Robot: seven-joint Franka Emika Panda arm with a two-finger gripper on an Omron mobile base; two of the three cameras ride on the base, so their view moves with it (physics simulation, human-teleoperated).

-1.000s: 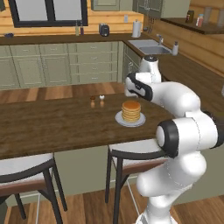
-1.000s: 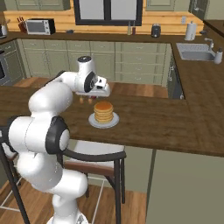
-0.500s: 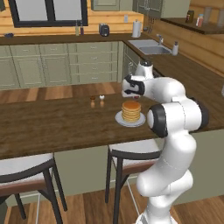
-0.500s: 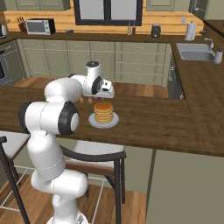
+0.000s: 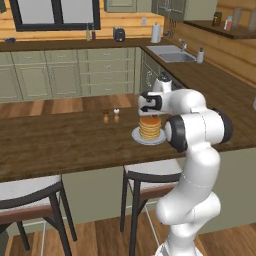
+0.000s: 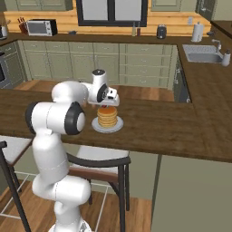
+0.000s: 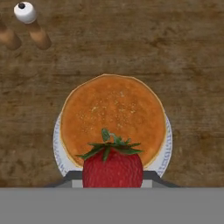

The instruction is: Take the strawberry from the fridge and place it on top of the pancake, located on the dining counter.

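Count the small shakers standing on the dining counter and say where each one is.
2. The white-topped shaker and the dark-topped shaker stand side by side on the dining counter, left of the pancake in the left base view. Others may be hidden behind the arm.
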